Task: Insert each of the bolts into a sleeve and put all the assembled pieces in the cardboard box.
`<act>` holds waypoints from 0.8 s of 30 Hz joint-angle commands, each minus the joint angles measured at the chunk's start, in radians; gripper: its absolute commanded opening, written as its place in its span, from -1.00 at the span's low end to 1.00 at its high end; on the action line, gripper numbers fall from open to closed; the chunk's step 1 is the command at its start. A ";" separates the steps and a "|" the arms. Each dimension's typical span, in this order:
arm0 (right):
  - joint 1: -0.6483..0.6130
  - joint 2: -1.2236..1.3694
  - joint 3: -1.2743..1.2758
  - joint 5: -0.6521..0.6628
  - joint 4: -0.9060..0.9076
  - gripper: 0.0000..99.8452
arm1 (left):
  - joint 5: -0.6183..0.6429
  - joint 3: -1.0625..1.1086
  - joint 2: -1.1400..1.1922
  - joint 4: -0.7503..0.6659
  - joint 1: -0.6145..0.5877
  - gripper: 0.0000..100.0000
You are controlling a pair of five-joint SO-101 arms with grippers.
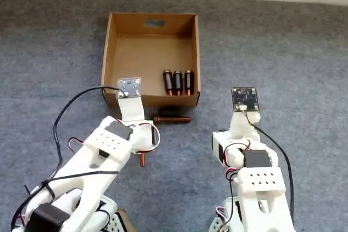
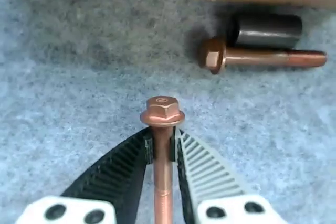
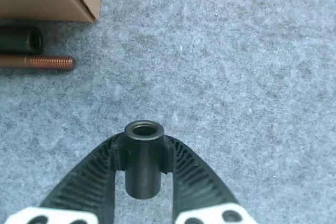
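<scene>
My left gripper (image 2: 163,148) is shut on a copper bolt (image 2: 162,129), gripped just under its hex head; the bolt's threaded end (image 1: 142,159) pokes out below the arm. My right gripper (image 3: 143,156) is shut on a black sleeve (image 3: 143,153), bore facing outward. A loose bolt (image 2: 262,57) and a loose black sleeve (image 2: 268,30) lie side by side on the carpet just in front of the cardboard box (image 1: 111,42); they also appear as bolt (image 3: 37,62) and sleeve (image 3: 20,39). Three assembled pieces (image 1: 178,82) lie in the box's front right corner.
Grey carpet (image 1: 288,47) covers the table. The box's front wall (image 1: 168,100) stands between the arms and the assembled pieces. A black cable (image 1: 76,101) loops off the left arm. Open carpet lies right of the box.
</scene>
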 commanded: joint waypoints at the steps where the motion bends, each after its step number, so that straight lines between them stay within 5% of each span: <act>1: -0.002 -0.016 -0.004 -0.006 -0.018 -0.99 | -0.012 -0.019 0.016 0.006 0.015 -0.73; 6: -0.002 -0.015 -0.004 -0.006 -0.018 -0.99 | -0.008 -0.030 0.084 -0.002 0.015 -0.55; 17: -0.002 -0.015 -0.004 -0.006 -0.018 -0.99 | -0.009 -0.027 0.094 -0.060 0.008 -0.99; 24: -0.002 -0.015 -0.004 -0.006 -0.018 -0.99 | -0.009 0.024 0.094 -0.126 0.015 -0.71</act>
